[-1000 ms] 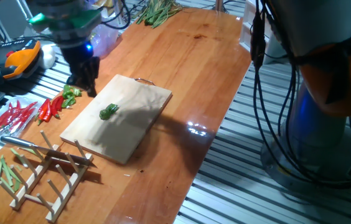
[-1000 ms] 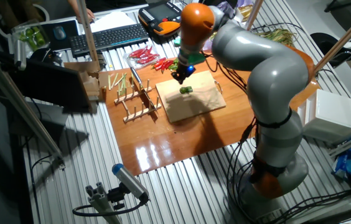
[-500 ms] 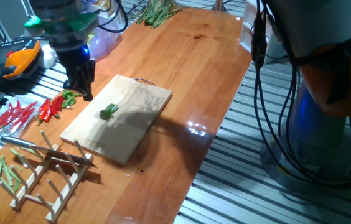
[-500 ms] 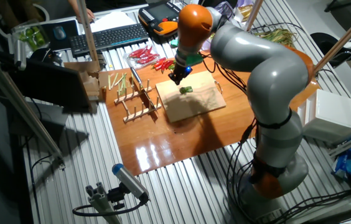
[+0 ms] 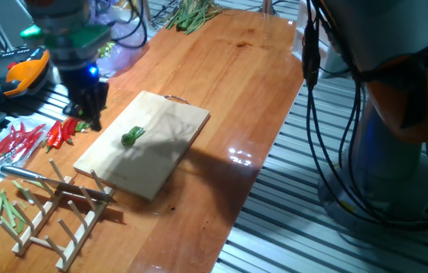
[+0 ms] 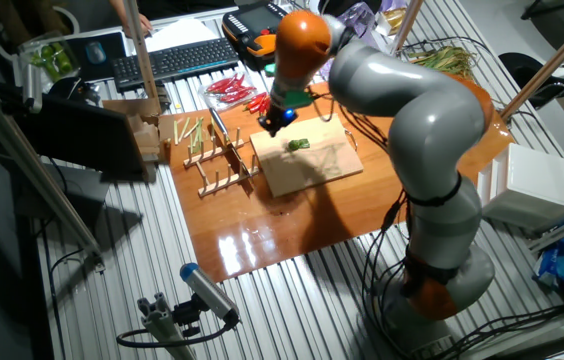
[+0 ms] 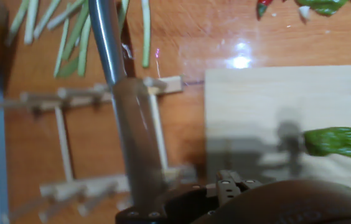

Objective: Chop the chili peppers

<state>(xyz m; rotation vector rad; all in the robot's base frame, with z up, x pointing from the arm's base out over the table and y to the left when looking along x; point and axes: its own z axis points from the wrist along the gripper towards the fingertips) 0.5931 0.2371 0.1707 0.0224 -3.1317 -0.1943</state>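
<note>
Sliding off the cutting board (image 5: 144,142) toward the rack (image 5: 55,208), the gripper (image 5: 85,114), grip state unclear, leaves the chili pepper (image 5: 132,136) behind on the board, apparently lying crosswise.

Overhead lighting, fairly even. Specular glare on the glossy orange-brown wooden worktop (image 5: 241,157), also a hot spot in hand view. Soft arm shadow falls across the pale rectangular wooden cutting board (image 5: 170,125). Hand view motion-blurred and soft, the grey metal knife (image 7: 129,118) smeared. Fixed views sharp enough, slightly grainy.
</note>
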